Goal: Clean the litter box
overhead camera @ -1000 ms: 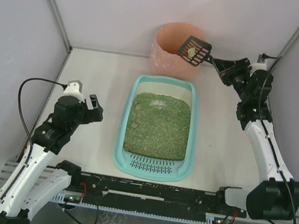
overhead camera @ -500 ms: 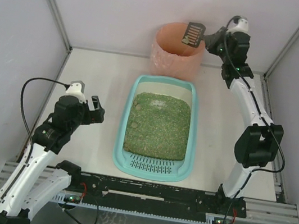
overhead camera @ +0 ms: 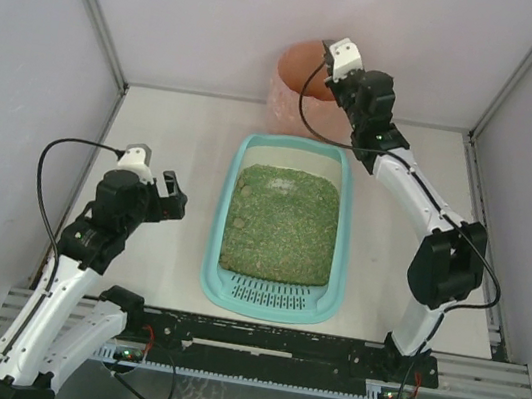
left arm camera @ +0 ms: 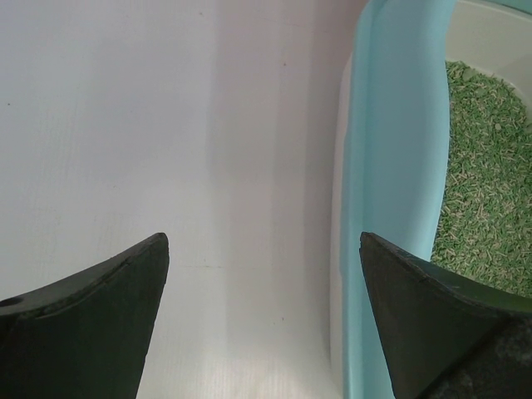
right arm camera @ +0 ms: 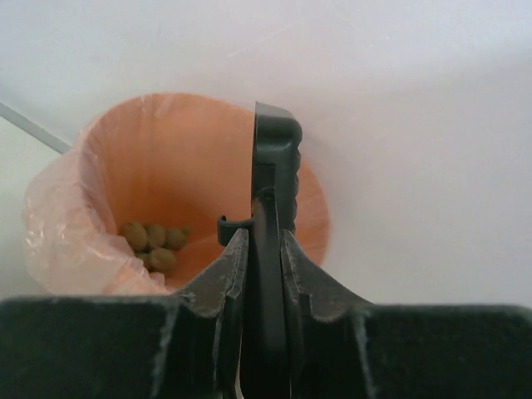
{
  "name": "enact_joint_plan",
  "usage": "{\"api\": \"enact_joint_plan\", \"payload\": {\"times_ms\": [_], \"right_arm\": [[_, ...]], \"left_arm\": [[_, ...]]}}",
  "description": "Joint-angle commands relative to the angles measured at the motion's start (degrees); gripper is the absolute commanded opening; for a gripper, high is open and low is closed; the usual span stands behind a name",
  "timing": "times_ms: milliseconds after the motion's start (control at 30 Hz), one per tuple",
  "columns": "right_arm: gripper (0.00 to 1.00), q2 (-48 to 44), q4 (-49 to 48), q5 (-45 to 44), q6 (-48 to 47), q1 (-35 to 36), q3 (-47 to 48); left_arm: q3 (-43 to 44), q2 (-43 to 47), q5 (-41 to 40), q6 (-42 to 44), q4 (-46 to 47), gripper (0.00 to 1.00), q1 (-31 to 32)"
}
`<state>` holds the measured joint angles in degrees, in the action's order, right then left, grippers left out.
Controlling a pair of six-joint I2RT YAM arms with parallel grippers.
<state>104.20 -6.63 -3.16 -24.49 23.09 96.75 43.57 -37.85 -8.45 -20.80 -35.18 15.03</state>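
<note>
The teal litter box (overhead camera: 213, 252) lies in the middle of the table, filled with green-brown granules (overhead camera: 282, 224), its slotted grate (overhead camera: 269, 293) at the near end. My right gripper (overhead camera: 336, 87) is over the round pink-orange bin (overhead camera: 292, 97). In the right wrist view it (right arm camera: 264, 237) is shut on the black scoop (right arm camera: 274, 158), which stands edge-on above the bin (right arm camera: 199, 166); several brown-green clumps (right arm camera: 154, 241) lie inside. My left gripper (overhead camera: 171, 195) is open and empty, left of the box. Its wrist view shows the box rim (left arm camera: 391, 166) by the right finger (left arm camera: 440, 324).
A small dark clump (overhead camera: 243, 189) lies in the granules near the box's far left. Grey walls close the back and both sides. The bin stands against the back wall. A black rail (overhead camera: 263, 346) runs along the near edge.
My right arm has swung left, from right of the bin to over it. The scoop has turned from flat, with a pale lump on it, to edge-on. The left arm has stayed put.
</note>
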Motion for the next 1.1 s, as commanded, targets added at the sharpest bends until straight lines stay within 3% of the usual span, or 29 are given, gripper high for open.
{"api": "enact_joint_plan", "payload": {"times_ms": [0,200,467,600,800,1067], "right_arm": [[0.00,-8.91,-10.80,-3.51,-9.64,1.58,-3.50],[0.00,-23.24,-12.54,-0.34,1.55,4.81,-14.25],[0.00,-36.00,9.34,5.46,33.98,5.69,-20.54],[0.00,-37.84,20.98,8.73,44.10,5.91,-21.14],[0.00,-37.77,32.17,11.71,53.41,6.00,-21.45],[0.00,-29.86,38.07,11.75,59.43,7.33,-19.84]], "left_arm": [[-1.13,0.18,2.41,1.54,2.37,1.00,-0.48],[-1.42,-0.69,5.20,1.75,3.78,1.00,-0.46],[-1.59,-0.02,6.85,1.37,6.23,0.99,-0.29],[-1.46,1.10,5.38,1.59,7.52,0.98,2.52],[2.08,-2.49,-0.74,1.32,7.41,0.98,11.98],[6.58,-10.24,-2.61,1.10,6.25,0.87,12.20]]}}
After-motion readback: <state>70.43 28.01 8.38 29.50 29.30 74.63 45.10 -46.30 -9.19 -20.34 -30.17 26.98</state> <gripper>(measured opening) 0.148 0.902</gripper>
